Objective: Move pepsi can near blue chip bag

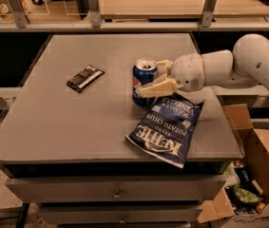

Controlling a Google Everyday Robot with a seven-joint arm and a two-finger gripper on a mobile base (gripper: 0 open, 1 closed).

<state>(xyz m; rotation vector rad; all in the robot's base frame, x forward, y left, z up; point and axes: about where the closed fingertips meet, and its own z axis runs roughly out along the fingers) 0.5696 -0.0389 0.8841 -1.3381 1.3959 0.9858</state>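
The pepsi can point(141, 78) stands upright on the grey table point(53, 122), just left of the top edge of the blue chip bag point(166, 129). The bag lies flat near the table's front right, its white lettering facing up. My gripper point(157, 77) reaches in from the right on a white arm point(229, 68). Its tan fingers point(158, 87) are opening around the can, one in front and one behind.
A small flat black wrapped bar point(84, 77) lies on the table's left half. An open cardboard box point(255, 175) with items stands on the floor at the right. A shelf with metal posts point(93, 6) runs along the back. Drawers sit below the tabletop.
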